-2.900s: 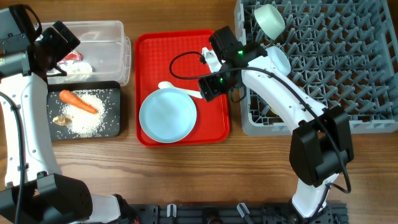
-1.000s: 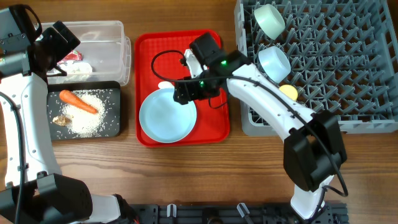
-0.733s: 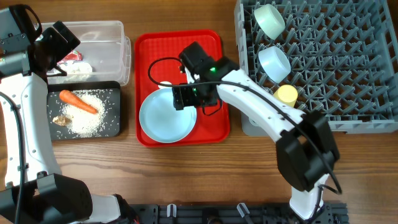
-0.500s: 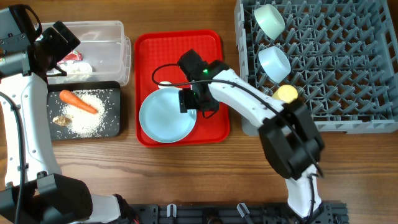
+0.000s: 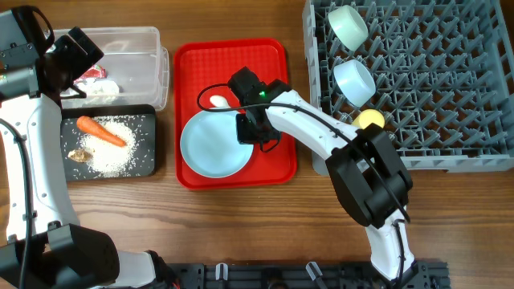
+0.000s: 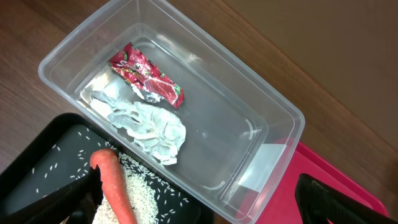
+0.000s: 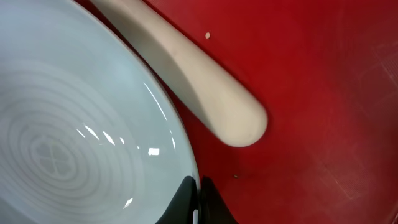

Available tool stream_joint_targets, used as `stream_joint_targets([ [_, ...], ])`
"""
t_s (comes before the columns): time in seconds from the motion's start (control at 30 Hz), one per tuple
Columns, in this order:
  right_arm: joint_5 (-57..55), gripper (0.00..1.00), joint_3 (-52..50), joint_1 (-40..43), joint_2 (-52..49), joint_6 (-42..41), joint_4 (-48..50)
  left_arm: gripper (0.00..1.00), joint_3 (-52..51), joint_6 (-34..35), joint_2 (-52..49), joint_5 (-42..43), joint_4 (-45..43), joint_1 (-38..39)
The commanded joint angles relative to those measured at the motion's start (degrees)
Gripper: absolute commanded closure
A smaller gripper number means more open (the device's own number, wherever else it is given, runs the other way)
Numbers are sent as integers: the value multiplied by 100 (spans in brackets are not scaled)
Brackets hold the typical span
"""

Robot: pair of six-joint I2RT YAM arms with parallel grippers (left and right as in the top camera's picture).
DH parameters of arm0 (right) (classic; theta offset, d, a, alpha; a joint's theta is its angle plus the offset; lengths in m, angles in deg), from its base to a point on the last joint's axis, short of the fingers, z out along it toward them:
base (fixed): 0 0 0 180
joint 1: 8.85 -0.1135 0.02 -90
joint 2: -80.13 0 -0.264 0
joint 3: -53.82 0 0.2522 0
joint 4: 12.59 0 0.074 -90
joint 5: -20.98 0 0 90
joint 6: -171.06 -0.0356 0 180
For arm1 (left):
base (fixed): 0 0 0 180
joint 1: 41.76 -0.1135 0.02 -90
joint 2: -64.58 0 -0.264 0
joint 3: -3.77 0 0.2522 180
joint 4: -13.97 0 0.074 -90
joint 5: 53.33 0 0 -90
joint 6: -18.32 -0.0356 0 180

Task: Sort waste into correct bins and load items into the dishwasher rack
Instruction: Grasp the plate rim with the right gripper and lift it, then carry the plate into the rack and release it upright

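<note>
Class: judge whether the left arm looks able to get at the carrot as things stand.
Probably yes: the left claw hangs open near the carrot, which lies uncovered on rice.

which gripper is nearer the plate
Right. The right gripper is shut on the right rim of the plate; the left gripper hangs open over the tub, well off to its left.

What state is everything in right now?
right gripper, shut on plate rim
left gripper, open, empty
plate, flat on red tray
spoon, lying on red tray
green bowl, blue bowl, tilted in rack
yellow cup, in rack
carrot, rice, in black tray
wrapper, tissue, in clear tub
</note>
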Motion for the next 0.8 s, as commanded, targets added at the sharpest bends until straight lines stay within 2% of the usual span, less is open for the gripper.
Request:
stream_joint_targets([
  [0.0, 7, 96, -4, -2, -323, -26, 7, 0, 24, 72, 83, 48, 7, -26],
  [0.3, 0, 96, 256, 44, 68, 201, -24, 0, 24, 72, 83, 50, 7, -26],
  [0.6, 31, 96, 599, 903, 1740, 1421, -463, 0, 24, 72, 83, 50, 4, -26],
  [0.77, -560, 96, 601, 1519, 2865, 1976, -463, 0, 24, 72, 83, 50, 7, -26],
])
